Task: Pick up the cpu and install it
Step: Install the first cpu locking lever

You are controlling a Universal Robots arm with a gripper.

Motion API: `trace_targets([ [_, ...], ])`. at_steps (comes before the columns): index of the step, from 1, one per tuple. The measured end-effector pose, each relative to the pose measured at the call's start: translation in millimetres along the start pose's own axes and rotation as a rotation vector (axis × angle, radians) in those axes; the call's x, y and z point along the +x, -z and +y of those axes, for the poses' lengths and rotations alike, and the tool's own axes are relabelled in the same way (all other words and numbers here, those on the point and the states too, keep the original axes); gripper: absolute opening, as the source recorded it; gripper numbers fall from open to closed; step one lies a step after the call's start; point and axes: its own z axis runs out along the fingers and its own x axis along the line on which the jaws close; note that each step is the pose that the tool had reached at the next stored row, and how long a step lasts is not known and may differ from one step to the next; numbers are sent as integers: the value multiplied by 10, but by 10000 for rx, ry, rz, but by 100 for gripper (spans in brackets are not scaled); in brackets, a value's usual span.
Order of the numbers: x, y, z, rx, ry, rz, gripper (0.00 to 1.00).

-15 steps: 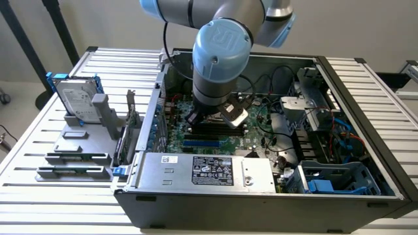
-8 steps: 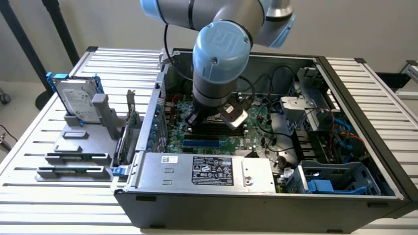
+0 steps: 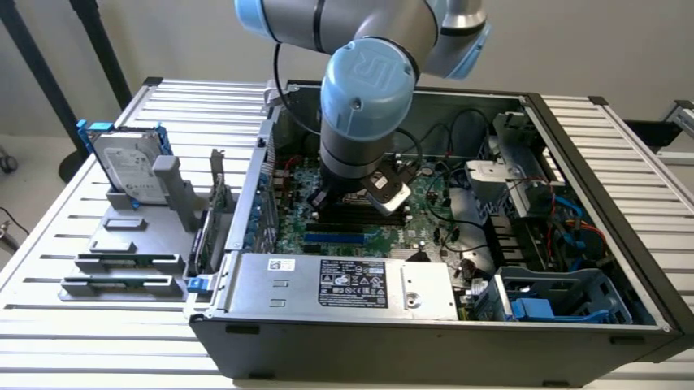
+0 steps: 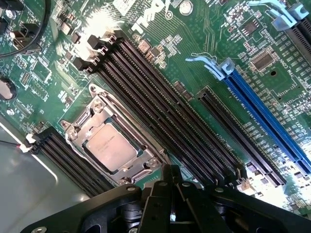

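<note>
The gripper (image 4: 171,191) is clenched on nothing, its black fingers pressed together just above the motherboard (image 4: 160,29). Just beyond them the cpu (image 4: 109,146) lies flat in its socket, ringed by the silver frame (image 4: 91,112), between 2 banks of black memory slots (image 4: 165,111). It looks light, stiff and fragile, with a smooth metal top likely to slip; its thin edges seem the safest place to hold. Farther off runs a blue slot (image 4: 267,116). In the exterior view the arm (image 3: 363,106) reaches into the open case (image 3: 325,333), which rests on a slatted metal worktop (image 3: 65,349) beside a grey rack (image 3: 125,260) and a hard drive (image 3: 128,166).
</note>
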Motion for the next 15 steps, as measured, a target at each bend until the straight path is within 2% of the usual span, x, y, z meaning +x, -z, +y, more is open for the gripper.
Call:
trace_targets([
  [3, 0, -20, 1, -11, 31, -31, 11],
  [5, -1, -29, 2, -41, 43, -74, 11],
  [10, 3, -38, -1, -178, 71, -236, 11],
  [15, 17, 8, -17, -218, 83, -287, 11],
])
